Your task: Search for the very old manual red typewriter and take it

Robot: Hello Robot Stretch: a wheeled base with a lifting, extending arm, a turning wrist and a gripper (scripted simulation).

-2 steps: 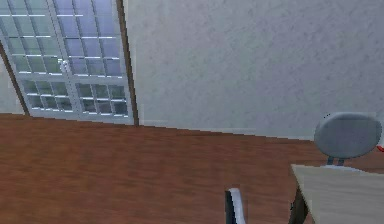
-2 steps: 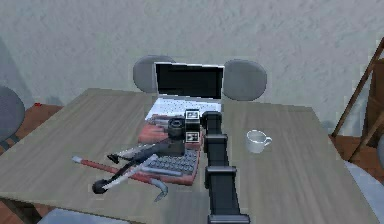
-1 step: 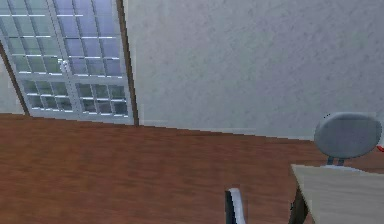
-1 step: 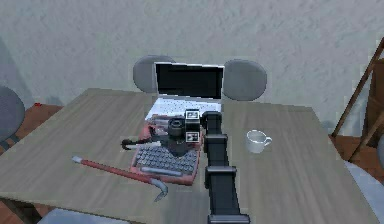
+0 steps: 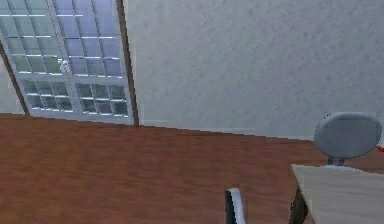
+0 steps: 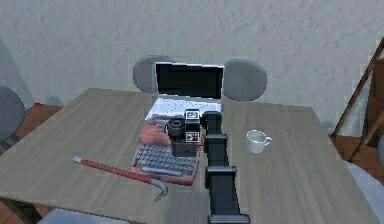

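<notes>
In the forward view we face a pale wall over a wooden floor (image 5: 120, 170), with a glazed door (image 5: 65, 55) at the view's left. At its right edge a grey chair (image 5: 348, 135) stands behind the corner of a table (image 5: 345, 190). In the arm side view that table (image 6: 60, 140) spreads before us, and on it, near the middle, lies the red typewriter (image 6: 155, 155), its pale keys toward the bottom of the picture. Just behind it is an open laptop (image 6: 187, 85). A red crowbar (image 6: 115, 168) lies along its near left side, and a white cup (image 6: 258, 140) stands apart on the right. The arm (image 6: 222, 180) rises from the bottom edge, and the gripper (image 6: 183, 142) at its far end sits right at the typewriter's right-hand part. We cannot tell whether it is over, beside or touching the machine. How its fingers stand we cannot tell either, nor whether it holds anything, since the typewriter rests on the tabletop behind it. We judge the search done. The machine's bulk lies to the picture's left of the gripper, with its long side running across the arm's line.
</notes>
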